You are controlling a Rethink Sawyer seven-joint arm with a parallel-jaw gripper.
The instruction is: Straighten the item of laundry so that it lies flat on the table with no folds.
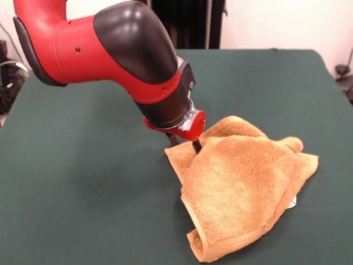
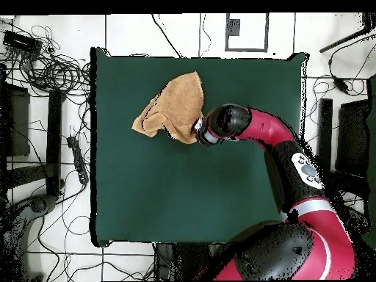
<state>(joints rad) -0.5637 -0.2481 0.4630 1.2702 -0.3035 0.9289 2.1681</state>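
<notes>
Front view, tool (image 1: 194, 144) at edge of rumpled towel (image 1: 242, 187), grip state unclear, white label (image 1: 292, 203) unreadable

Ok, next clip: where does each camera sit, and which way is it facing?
Front view: across the table from the robot, facing it; the red and black arm comes down from the top left, its hand at the crumpled towel.
Overhead view: above the table, looking straight down, robot's base at the bottom right; the arm reaches up to the towel, its wrist hiding the hand.
Shared: green table, towel and arm, turned half round between the two views.
</notes>
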